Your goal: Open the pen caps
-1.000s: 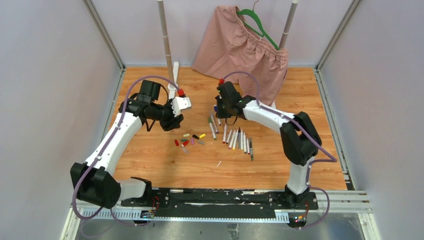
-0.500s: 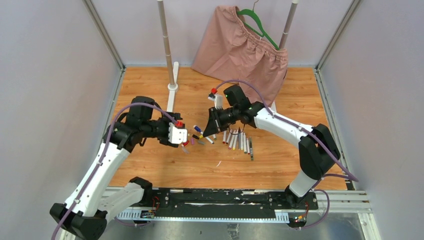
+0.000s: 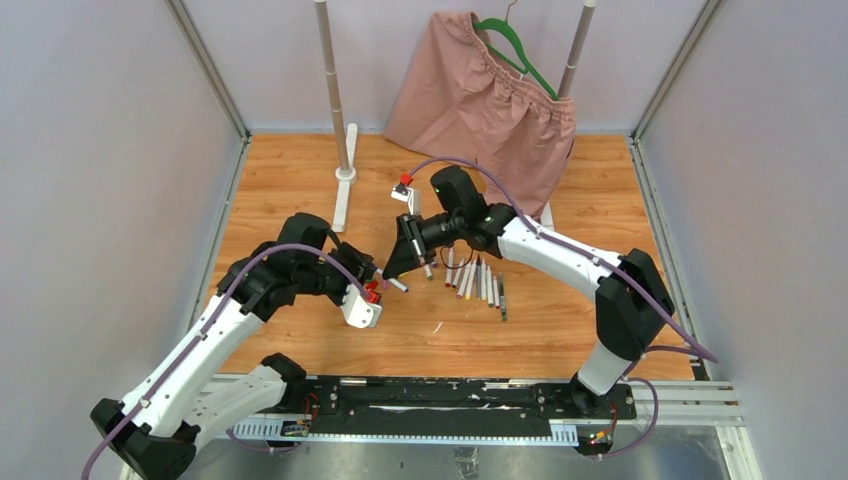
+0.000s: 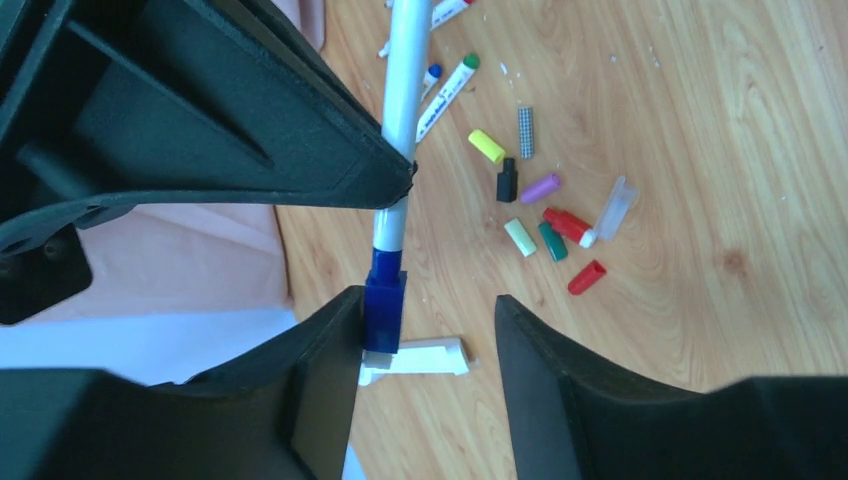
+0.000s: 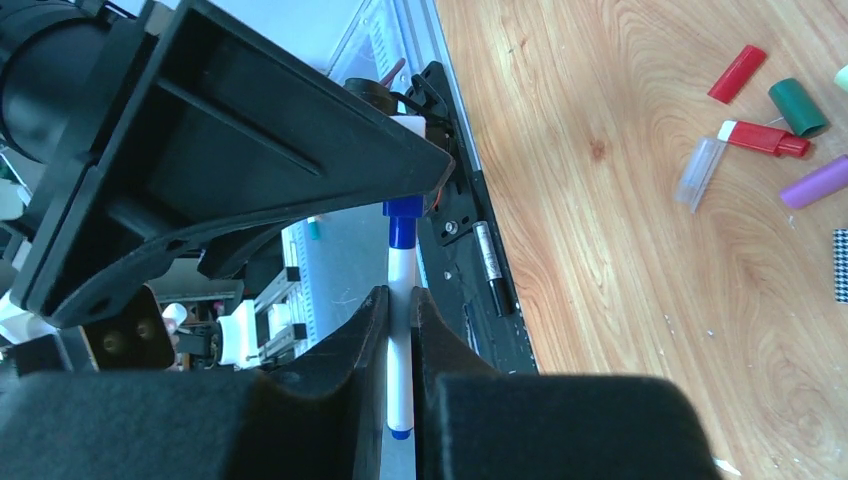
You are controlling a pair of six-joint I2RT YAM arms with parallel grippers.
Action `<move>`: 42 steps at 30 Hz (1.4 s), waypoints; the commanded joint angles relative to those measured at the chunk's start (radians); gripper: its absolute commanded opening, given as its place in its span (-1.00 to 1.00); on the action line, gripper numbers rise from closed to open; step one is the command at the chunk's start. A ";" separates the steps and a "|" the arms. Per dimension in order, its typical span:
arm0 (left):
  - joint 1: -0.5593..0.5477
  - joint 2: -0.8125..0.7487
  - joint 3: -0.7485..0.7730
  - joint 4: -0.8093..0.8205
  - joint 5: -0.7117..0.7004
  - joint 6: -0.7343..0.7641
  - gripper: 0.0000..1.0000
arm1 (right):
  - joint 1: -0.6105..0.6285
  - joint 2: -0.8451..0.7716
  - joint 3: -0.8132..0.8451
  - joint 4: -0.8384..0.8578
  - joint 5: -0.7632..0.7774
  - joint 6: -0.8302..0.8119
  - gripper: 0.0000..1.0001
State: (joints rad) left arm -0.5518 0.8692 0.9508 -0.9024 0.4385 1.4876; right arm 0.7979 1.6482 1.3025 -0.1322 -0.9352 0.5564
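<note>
The left claw (image 4: 425, 325) is hanging released around the blue cap (image 4: 384, 300): the cap is touching one finger, while the other finger is sitting well apart. The pen (image 4: 402, 110) is running lengthwise from that cap straight across to the right claw (image 5: 400, 300), which is clenching the white barrel above the table (image 4: 720, 170). By my judgement, the left claw is needing to close squarely on the cap, then pull along that axis, leftward and away.

Blue-capped pen (image 5: 401, 300) between right fingers (image 5: 345, 362)
</note>
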 commanded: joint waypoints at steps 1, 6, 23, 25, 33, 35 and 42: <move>-0.012 0.007 -0.003 -0.007 -0.068 0.091 -0.01 | 0.016 0.037 0.029 0.042 -0.053 0.059 -1.00; -0.014 0.021 0.014 -0.007 -0.059 0.065 -0.52 | 0.025 0.077 0.047 0.055 -0.055 0.077 -1.00; -0.016 0.042 0.023 -0.007 -0.102 -0.019 -1.00 | 0.053 0.076 -0.046 0.199 -0.008 0.171 -0.32; -0.014 0.046 0.024 -0.007 -0.108 -0.026 -1.00 | 0.053 0.076 -0.052 0.198 -0.007 0.174 -0.42; -0.014 0.053 0.029 -0.008 -0.156 -0.051 -1.00 | 0.050 0.052 -0.092 0.184 0.001 0.163 -0.80; -0.013 0.053 0.027 -0.007 -0.159 -0.057 -1.00 | 0.046 0.045 -0.103 0.180 0.017 0.160 -0.99; -0.013 0.016 -0.003 -0.008 -0.087 -0.037 -0.02 | 0.046 0.046 -0.059 0.175 0.024 0.173 -1.00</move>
State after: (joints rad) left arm -0.5640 0.9146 0.9501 -0.9127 0.3260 1.4403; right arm 0.8333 1.7134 1.2209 0.0650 -0.9146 0.7189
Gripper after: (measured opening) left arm 0.426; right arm 0.147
